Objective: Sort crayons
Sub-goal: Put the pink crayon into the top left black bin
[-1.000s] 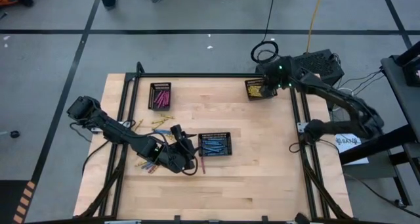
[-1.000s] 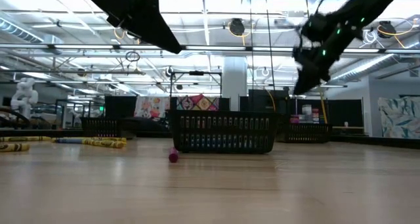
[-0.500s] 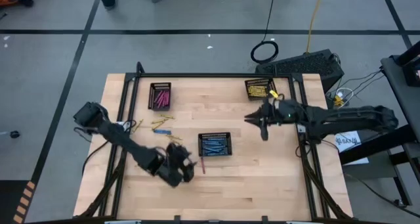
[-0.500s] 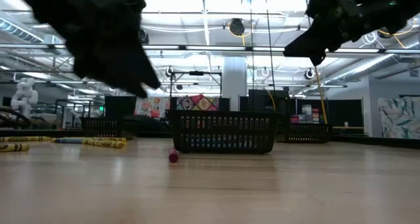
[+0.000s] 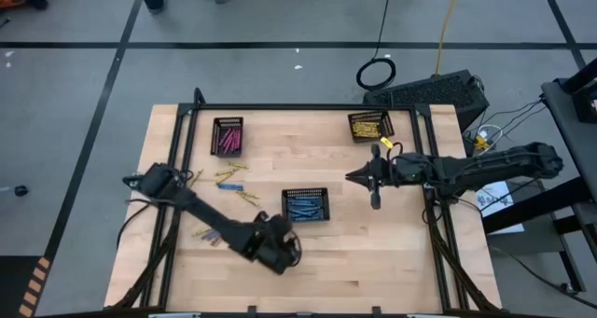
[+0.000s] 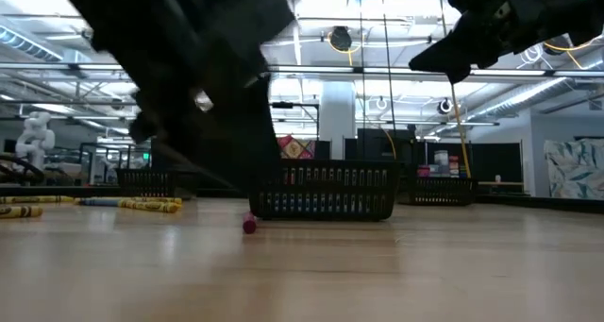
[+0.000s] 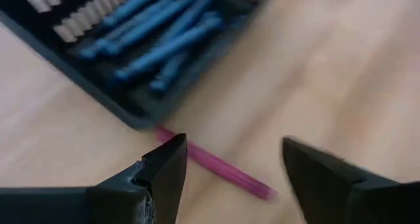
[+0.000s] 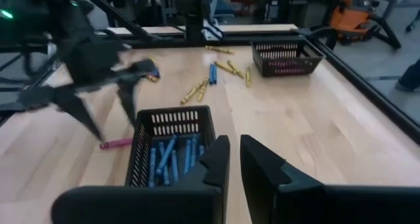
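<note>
A pink crayon (image 7: 220, 166) lies flat on the table against the near side of the black tray of blue crayons (image 5: 305, 205). My left gripper (image 7: 233, 175) hangs open just above it, one finger on either side, touching nothing. In the high view the left gripper (image 5: 283, 253) covers that crayon. My right gripper (image 8: 234, 159) is shut and empty, held well above the table to the right of the blue tray, pointing toward the table's left. Loose yellow and blue crayons (image 5: 233, 180) lie flat at the left.
A tray of pink crayons (image 5: 228, 136) stands at the far left and a tray of yellow crayons (image 5: 369, 125) at the far right. More loose crayons (image 5: 207, 235) lie beside the left arm. Bare wood stretches along the near edge and at the right.
My left gripper has come down and moved toward the near right, rolling as it went, and now stands over the pink crayon by the blue tray. My right gripper has swung away from the yellow tray toward the table's middle and now points left.
</note>
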`<move>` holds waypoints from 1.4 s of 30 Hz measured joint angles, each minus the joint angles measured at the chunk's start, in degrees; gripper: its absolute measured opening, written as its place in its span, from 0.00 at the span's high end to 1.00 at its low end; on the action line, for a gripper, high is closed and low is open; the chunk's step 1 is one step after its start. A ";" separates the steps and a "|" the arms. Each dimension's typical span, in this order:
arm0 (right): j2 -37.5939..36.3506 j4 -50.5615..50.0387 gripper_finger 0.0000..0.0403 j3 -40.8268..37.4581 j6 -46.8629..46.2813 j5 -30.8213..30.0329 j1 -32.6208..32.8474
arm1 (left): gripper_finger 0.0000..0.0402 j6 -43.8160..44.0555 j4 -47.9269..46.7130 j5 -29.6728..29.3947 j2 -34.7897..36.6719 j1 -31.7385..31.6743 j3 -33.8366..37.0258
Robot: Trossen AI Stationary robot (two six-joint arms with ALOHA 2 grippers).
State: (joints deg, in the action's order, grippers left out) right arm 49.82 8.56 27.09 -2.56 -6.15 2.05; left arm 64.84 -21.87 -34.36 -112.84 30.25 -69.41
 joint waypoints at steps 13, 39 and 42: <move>0.02 -0.60 0.95 0.00 1.94 0.15 2.94 | 0.39 8.39 -11.15 7.76 -2.64 -3.45 -3.42; 0.02 -0.62 0.94 0.00 1.81 0.15 2.94 | 0.97 13.53 -24.34 13.95 0.06 1.76 -1.24; 0.00 -0.89 0.94 0.00 1.83 0.15 2.94 | 0.97 20.90 -33.97 16.68 2.48 3.59 -0.87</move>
State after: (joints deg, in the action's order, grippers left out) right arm 49.82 7.67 27.09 -0.73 -6.00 4.99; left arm 85.74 -55.84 -17.68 -110.36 33.84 -70.29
